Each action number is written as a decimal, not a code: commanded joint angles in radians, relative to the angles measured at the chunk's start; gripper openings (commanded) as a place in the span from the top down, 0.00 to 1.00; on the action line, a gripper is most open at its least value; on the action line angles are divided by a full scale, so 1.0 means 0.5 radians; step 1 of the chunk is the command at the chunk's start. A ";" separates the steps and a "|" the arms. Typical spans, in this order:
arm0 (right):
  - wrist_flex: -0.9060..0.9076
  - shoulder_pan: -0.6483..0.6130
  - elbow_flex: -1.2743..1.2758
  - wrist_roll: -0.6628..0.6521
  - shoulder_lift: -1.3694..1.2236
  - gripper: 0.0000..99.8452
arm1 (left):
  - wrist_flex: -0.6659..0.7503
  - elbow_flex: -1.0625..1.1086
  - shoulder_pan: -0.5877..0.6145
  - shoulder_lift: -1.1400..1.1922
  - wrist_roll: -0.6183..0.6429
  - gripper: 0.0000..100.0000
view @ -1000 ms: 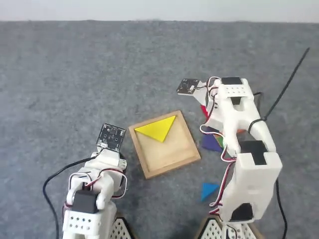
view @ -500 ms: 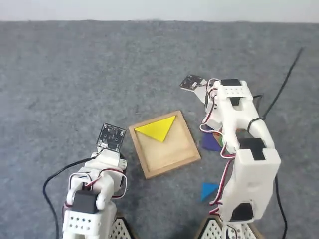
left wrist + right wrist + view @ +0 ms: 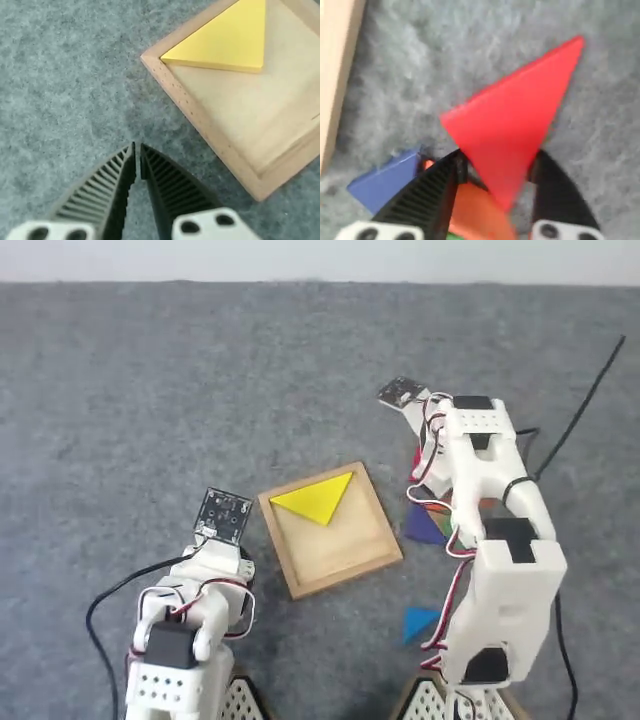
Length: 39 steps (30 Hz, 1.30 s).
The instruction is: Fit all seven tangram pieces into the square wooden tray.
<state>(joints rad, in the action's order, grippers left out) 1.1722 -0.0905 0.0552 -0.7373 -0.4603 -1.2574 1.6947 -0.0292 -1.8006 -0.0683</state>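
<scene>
The square wooden tray (image 3: 385, 545) lies mid-table with a yellow triangle (image 3: 315, 498) in its far corner. To its right, my right gripper (image 3: 419, 463) points down at a cluster of pieces. In the right wrist view the right gripper (image 3: 497, 160) is shut on a red triangle (image 3: 512, 125), which sits above an orange piece (image 3: 480, 215) and beside a blue piece (image 3: 387, 177). My left gripper (image 3: 136, 147) is shut and holds nothing, hovering over carpet near the tray's corner (image 3: 150, 59); the yellow triangle (image 3: 227, 42) lies beyond it.
A dark blue piece (image 3: 425, 527) lies on the grey carpet right of the tray. A light blue triangle (image 3: 418, 621) lies nearer the right arm's base. A black cable (image 3: 585, 395) runs off to the right. Open carpet stretches behind and left of the tray.
The right arm's wrist has swung to the right and farther back, away from the tray. The left arm has stayed still.
</scene>
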 commanded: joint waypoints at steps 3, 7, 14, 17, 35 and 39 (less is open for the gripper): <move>0.008 -0.017 -0.110 0.212 0.023 0.87 | -0.009 -0.020 0.012 -0.037 -0.003 0.98; 0.008 0.014 -0.190 0.448 0.023 0.87 | -0.009 -0.020 0.012 -0.037 -0.003 0.98; 0.118 -0.097 -0.196 0.638 0.075 0.78 | -0.009 -0.020 0.012 -0.037 -0.003 0.98; 0.133 -0.143 -0.196 0.786 0.140 0.70 | -0.009 -0.020 0.012 -0.037 -0.003 0.98; -0.130 -0.250 -0.463 1.332 -0.121 0.63 | -0.009 -0.020 0.012 -0.037 -0.003 0.98; -0.063 -0.278 -0.598 1.350 -0.250 0.63 | -0.009 -0.020 0.012 -0.037 -0.003 0.98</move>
<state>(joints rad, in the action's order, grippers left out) 1.1170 -0.2148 -0.1565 -0.0806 -0.5754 -1.2574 1.6947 -0.0292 -1.8006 -0.0683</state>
